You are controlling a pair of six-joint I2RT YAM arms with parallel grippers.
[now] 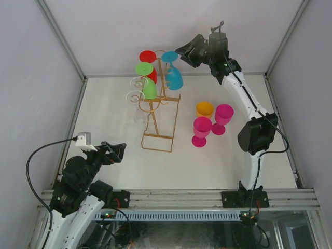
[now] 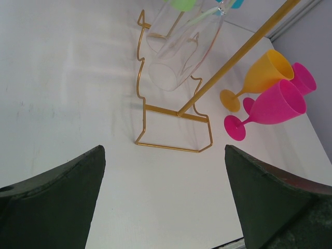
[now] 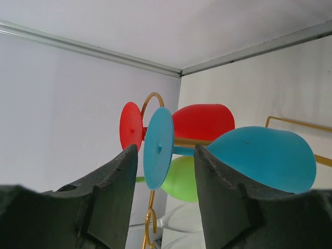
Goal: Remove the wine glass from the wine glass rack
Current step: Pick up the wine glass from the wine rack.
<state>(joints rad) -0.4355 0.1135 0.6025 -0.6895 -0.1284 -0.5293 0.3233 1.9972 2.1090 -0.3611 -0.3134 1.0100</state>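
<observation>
Right jaws are apart, one finger either side of the foot disc of the blue wine glass (image 3: 259, 161), and I see a gap on both sides. That glass hangs upside down near the top of the wine glass rack (image 2: 171, 111), on its right side. The red glass (image 1: 148, 56) and green glass (image 1: 145, 69) hang opposite. Left jaws are spread wide and hold nothing, well above the near-left of the bench (image 1: 104, 114). Two pink glasses (image 1: 202, 127) and an orange glass (image 1: 204, 109) stand right of the rack.

White table (image 1: 218, 166) — on it are stood: wine glass rack (image 2: 171, 112), orange goblet (image 1: 204, 109), near magenta goblet (image 1: 202, 127), far magenta goblet (image 1: 224, 113).
</observation>
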